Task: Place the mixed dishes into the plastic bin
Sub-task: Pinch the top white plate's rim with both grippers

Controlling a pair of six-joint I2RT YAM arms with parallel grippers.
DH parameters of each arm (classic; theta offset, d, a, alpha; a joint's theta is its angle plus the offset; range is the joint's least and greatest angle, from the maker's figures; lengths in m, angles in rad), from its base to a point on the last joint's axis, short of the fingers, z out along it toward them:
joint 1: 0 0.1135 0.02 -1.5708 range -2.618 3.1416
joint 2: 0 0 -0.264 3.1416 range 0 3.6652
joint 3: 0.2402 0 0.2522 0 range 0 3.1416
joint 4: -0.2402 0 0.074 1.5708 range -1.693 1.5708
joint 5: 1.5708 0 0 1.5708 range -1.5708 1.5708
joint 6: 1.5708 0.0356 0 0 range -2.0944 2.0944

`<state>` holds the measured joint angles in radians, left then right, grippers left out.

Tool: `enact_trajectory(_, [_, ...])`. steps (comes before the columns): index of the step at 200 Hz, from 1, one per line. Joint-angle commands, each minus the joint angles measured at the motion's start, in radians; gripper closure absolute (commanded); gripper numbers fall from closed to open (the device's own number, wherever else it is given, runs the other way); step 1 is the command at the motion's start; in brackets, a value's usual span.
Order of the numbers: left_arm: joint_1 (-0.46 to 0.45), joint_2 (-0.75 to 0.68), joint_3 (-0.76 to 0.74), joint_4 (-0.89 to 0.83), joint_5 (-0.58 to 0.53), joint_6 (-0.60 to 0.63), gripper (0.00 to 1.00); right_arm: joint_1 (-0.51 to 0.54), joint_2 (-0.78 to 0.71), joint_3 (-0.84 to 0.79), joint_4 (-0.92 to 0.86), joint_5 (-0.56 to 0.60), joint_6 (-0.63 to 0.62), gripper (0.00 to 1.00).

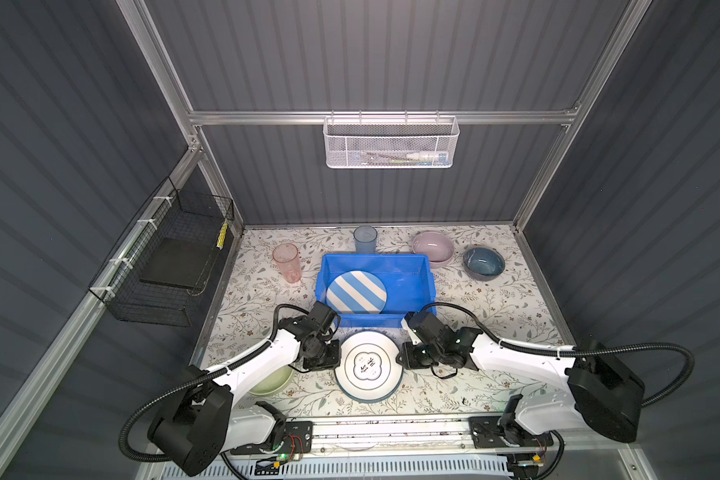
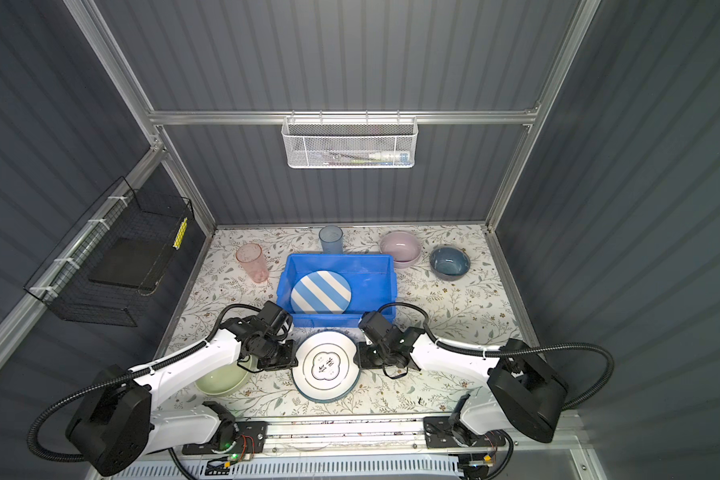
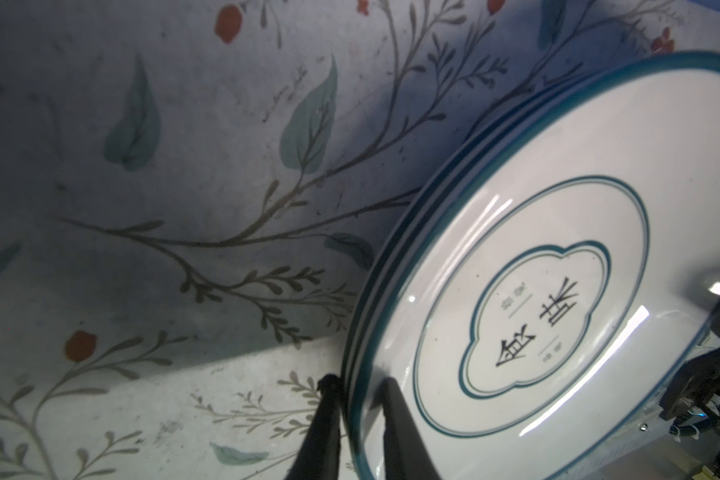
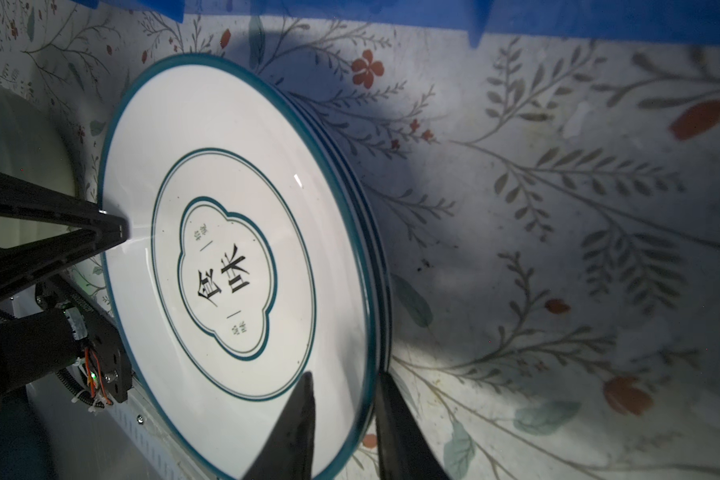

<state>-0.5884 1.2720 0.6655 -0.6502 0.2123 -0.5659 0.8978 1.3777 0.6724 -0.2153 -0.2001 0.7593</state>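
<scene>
A white plate with a teal emblem lies at the table's front middle on another plate, whose grey-blue rim peeks out beneath. My left gripper is shut on the emblem plate's left rim, one finger on its face and one outside. At the opposite rim my right gripper straddles the plate the same way but is partly open. Just behind stands the blue plastic bin, holding a blue-white striped plate. On the table are a pink tumbler, blue tumbler, pink bowl, dark-blue bowl and green bowl, half under my left arm.
A black wire basket hangs on the left wall and a white mesh basket on the back wall. The bin's near wall rises close behind the plate. The arms' base rail runs along the front edge.
</scene>
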Motion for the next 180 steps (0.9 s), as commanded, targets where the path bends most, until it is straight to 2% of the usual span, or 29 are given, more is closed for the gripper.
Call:
enact_trajectory(1, [-0.008,0.027,-0.022,0.022,-0.009,0.0,0.87,0.005,-0.012,-0.012,0.109,-0.081,0.004,0.72])
enact_trajectory(27, [-0.008,0.029,-0.04,0.041,-0.005,-0.003,0.9,-0.003,-0.014,-0.06,0.217,-0.125,0.043,0.73])
enact_trajectory(30, [-0.008,0.029,-0.042,0.042,-0.004,-0.004,0.9,-0.003,-0.015,-0.067,0.232,-0.163,0.048,0.73])
enact_trajectory(41, [-0.008,0.032,-0.049,0.048,-0.002,-0.005,0.91,-0.006,-0.018,-0.092,0.283,-0.19,0.063,0.72])
enact_trajectory(80, [-0.009,0.036,-0.067,0.069,0.004,-0.006,0.93,-0.016,-0.045,-0.169,0.45,-0.247,0.116,0.72])
enact_trajectory(98, [-0.01,0.044,-0.076,0.082,0.006,-0.006,0.94,-0.018,-0.036,-0.174,0.46,-0.243,0.12,0.67])
enact_trajectory(116, [-0.01,0.044,-0.082,0.095,0.008,-0.005,0.95,-0.022,-0.004,-0.177,0.46,-0.239,0.123,0.66])
enact_trajectory(180, [-0.01,0.049,-0.096,0.109,0.011,-0.005,0.96,-0.022,0.047,-0.213,0.595,-0.289,0.16,0.71])
